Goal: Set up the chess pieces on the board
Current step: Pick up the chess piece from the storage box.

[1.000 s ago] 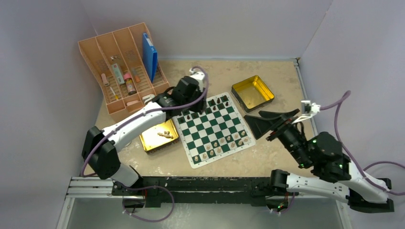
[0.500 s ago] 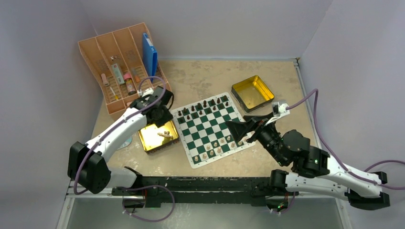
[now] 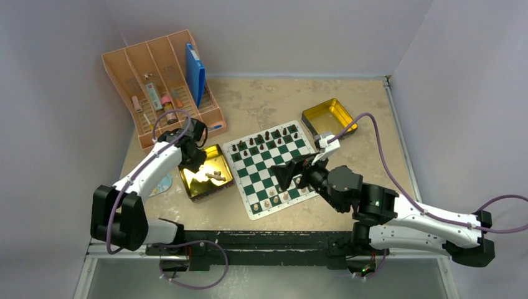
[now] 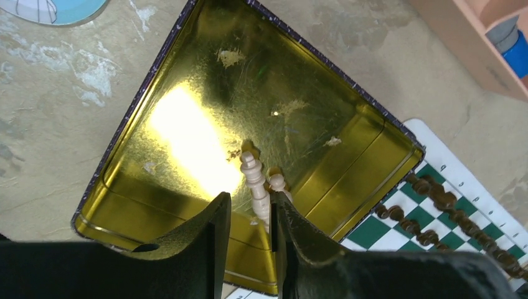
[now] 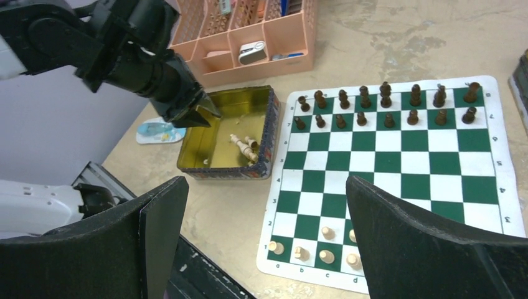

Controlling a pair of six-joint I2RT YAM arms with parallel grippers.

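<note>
Our left claw (image 4: 251,199) had swung off the board (image 3: 258,169) over the gold tin (image 4: 155,81), its jaws part shut above a tan chessman (image 4: 254,177) that lay there but not yet clamping it. We judged a fresh pickup was starting. That arm reached forward with its wrist pitched down. The right claw (image 5: 266,187) had moved in over the board, gaping and empty.

The top view looks down from high at the near edge over the whole speckled beige bench (image 3: 268,103). The left wrist view hangs close above a shallow gold square tin (image 4: 218,93). The right wrist view faces across the green-and-white chess mat (image 5: 398,162) toward that tin; all three share both.
</note>
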